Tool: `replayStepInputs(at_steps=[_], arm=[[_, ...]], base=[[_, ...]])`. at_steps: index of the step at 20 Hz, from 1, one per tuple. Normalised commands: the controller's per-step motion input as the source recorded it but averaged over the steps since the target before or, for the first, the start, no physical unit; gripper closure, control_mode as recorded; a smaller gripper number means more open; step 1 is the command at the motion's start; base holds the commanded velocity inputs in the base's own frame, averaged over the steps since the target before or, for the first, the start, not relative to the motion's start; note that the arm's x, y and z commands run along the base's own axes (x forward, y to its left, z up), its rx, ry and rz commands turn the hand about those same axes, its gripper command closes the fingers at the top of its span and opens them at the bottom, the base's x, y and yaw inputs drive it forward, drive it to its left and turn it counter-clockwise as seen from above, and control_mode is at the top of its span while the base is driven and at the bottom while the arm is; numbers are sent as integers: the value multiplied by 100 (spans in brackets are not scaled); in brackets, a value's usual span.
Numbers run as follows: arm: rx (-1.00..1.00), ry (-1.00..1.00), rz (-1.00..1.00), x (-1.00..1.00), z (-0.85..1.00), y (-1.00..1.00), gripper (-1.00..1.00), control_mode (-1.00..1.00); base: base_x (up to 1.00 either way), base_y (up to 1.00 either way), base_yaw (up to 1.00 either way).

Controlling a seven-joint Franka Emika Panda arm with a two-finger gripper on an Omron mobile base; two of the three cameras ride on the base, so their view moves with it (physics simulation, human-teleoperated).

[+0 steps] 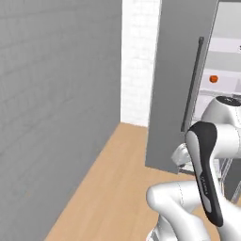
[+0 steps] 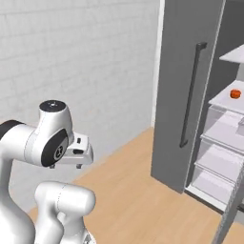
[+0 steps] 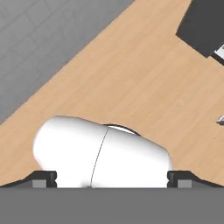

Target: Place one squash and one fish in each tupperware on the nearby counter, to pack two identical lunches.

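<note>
The two-finger gripper point(image 3: 112, 177) hangs folded in over the robot's own base, pointing down at the light wooden plank floor point(image 3: 144, 87). Its small dark fingertips point(image 3: 43, 178) stand at the two sides of the hand view, so the jaws are spread as wide as they go, with nothing between them.

Farther off stands the tall dark grey fridge door point(image 2: 183, 90), shut, with its long dark vertical handle point(image 2: 190, 95). Beside it are pale shelves point(image 2: 228, 102), and on one of them, about midway back, sits a small roundish orange-red squash point(image 2: 234, 94), seen also in the left base view point(image 1: 213, 79). It lies well apart from the jaws, higher and ahead of the arm, which points nowhere near it.

The squash looks firm, smooth and light for its size, and I judge it would roll if nudged. A hold across its widest middle, fingers on opposite flanks, seems safest. Coming in level with the shelf should keep the hand clear of the shelf above. A grey brick wall point(image 1: 56, 94) closes the far left.
</note>
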Motion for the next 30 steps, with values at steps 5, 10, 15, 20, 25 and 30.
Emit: replayStepInputs(at_steps=[5, 10, 15, 20, 25, 30], arm=[[0, 0, 0, 0, 0, 0, -100, 100], [0, 0, 0, 0, 0, 0, -100, 100], [0, 0, 0, 0, 0, 0, -100, 100], [0, 0, 0, 0, 0, 0, -100, 100], [0, 0, 0, 0, 0, 0, -100, 100], [0, 0, 0, 0, 0, 0, -100, 100]], base=[[37, 31, -86], [58, 22, -78], [94, 13, -24], [97, -26, 8], [93, -29, 7], [32, -39, 0]])
